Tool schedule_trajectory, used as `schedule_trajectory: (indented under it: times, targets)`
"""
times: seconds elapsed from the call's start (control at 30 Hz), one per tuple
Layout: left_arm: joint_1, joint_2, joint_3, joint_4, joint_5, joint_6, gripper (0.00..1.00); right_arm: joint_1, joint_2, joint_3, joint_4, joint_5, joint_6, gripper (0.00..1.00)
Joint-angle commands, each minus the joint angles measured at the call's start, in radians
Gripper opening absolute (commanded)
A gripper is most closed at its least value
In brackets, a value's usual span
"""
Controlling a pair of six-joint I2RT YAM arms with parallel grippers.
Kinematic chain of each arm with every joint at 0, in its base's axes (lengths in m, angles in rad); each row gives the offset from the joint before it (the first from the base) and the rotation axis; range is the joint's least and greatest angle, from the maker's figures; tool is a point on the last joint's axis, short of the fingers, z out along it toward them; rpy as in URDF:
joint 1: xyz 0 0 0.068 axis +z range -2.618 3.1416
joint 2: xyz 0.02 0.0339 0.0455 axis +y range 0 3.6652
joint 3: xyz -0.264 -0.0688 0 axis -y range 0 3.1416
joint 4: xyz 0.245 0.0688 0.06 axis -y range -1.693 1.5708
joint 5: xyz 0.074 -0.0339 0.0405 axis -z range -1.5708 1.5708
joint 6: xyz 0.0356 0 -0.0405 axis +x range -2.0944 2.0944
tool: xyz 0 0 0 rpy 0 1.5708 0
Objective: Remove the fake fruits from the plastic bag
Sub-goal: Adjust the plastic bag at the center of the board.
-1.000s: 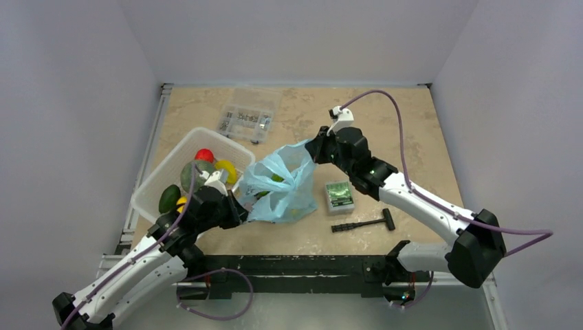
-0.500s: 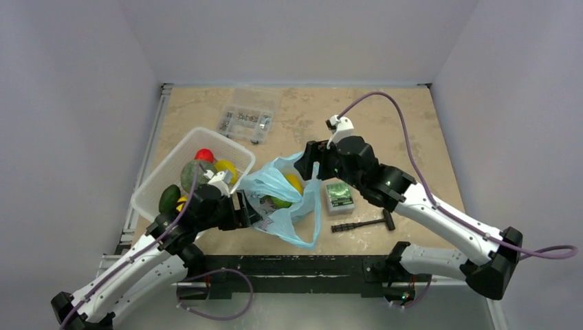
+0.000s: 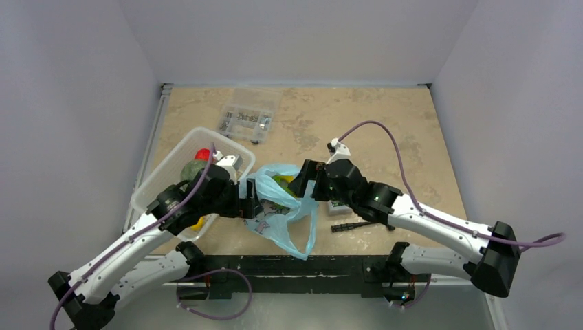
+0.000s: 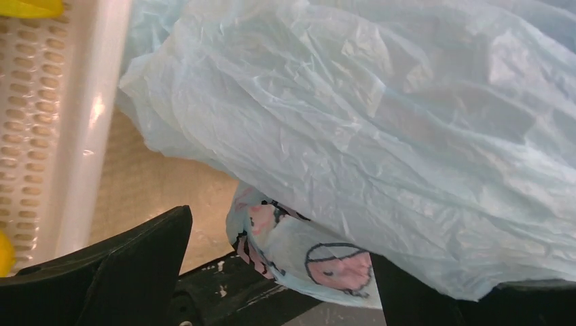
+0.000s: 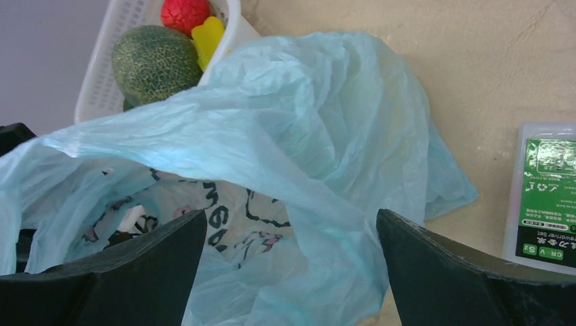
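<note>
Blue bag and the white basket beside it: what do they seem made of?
The plastic bag looks like thin plastic film, light blue and translucent: finely creased, with its print showing faintly through a layer. The basket looks like rigid white moulded plastic, fairly glossy: regular perforations and a bright highlight on its rim.

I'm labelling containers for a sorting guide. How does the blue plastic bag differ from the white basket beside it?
The plastic bag is light blue, thin and crumpled, while the basket is white, stiff and perforated. The plastic bag carries a dark-line cartoon print, whereas the basket is plain. Both hold fake fruits.
</note>
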Motion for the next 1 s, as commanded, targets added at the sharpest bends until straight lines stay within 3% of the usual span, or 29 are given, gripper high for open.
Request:
schedule_trajectory:
  times: [0.0,0.07,0.17,0.3,0.47,0.57,0.67,0.83,0.93,0.97]
  targets:
    - [-0.007,0.048,0.032,-0.012,-0.208,0.02,0.97,0.027,0.033,-0.048,0.101,0.044,0.054,0.94]
    - [-0.005,0.043,0.02,-0.007,-0.28,-0.004,0.86,0.051,0.032,-0.091,0.124,0.07,0.051,0.73]
    - [-0.006,-0.001,-0.02,0.015,-0.3,-0.039,0.6,0.083,0.034,-0.158,0.132,0.112,0.039,0.42]
    - [-0.006,-0.058,-0.098,0.038,-0.242,-0.061,0.5,0.132,0.041,-0.218,0.15,0.13,0.03,0.31]
    - [-0.006,-0.148,-0.181,0.014,-0.086,-0.093,0.55,0.214,0.082,-0.214,0.198,0.139,0.0,0.28]
    - [-0.016,-0.243,-0.205,0.018,0.053,-0.118,0.74,0.266,0.134,-0.2,0.21,0.15,-0.003,0.3]
    - [-0.015,-0.338,-0.205,0.024,0.167,-0.175,0.79,0.298,0.166,-0.176,0.194,0.166,-0.007,0.47]
    - [-0.019,-0.408,-0.218,0.127,0.328,-0.249,0.79,0.33,0.159,-0.158,0.188,0.173,-0.018,0.85]
    - [-0.082,-0.362,-0.227,0.205,0.337,-0.268,0.79,0.344,0.152,-0.16,0.219,0.17,-0.029,0.88]
    - [-0.124,-0.34,-0.219,0.208,0.296,-0.255,0.77,0.346,0.153,-0.16,0.229,0.169,-0.034,0.81]
